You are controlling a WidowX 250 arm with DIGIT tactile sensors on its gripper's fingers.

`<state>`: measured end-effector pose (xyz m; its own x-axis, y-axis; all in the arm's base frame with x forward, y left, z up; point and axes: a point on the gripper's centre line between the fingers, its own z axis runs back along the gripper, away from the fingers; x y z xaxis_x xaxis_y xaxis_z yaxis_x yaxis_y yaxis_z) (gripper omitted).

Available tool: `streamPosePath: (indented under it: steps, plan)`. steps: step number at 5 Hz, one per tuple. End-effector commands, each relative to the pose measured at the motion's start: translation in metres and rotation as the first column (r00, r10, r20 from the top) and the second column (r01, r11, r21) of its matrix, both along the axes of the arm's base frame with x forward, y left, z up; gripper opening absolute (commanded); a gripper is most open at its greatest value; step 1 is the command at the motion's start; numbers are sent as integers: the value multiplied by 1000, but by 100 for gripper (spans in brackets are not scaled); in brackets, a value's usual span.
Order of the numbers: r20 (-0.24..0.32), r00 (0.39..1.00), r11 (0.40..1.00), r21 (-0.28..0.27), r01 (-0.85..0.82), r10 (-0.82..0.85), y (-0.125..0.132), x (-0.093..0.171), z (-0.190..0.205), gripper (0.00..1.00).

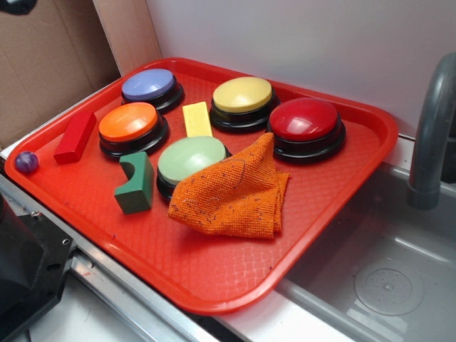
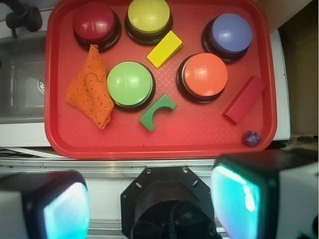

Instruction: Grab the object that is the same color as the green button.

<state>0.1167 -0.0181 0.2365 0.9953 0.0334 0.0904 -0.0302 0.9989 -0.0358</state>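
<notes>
Green arch block (image 2: pixel 156 112) untouched below high, wide-parted jaws over tray (image 2: pixel 149 144).

Dark green block (image 1: pixel 135 184), pale green button (image 1: pixel 191 159), red tray (image 1: pixel 214 263).

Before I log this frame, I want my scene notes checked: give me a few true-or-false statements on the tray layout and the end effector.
1. The green arch block lies beside the green button. True.
2. The orange cloth covers the yellow button. False: it lies between the red button and the green one.
3. The end effector holds the arch block. False: its fingers are apart, off the red tray.
4. A yellow block lies among the buttons. True.
5. A small purple ball sits near the red block. True.
</notes>
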Motion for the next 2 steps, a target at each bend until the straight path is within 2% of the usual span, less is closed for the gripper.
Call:
streamPosePath:
  steps: [1, 2]
  plan:
    - [0, 1000, 1000, 0, 0, 0, 0, 0, 0, 100]
    - [-7, 995, 995, 19, 97, -97, -4, 11, -13, 100]
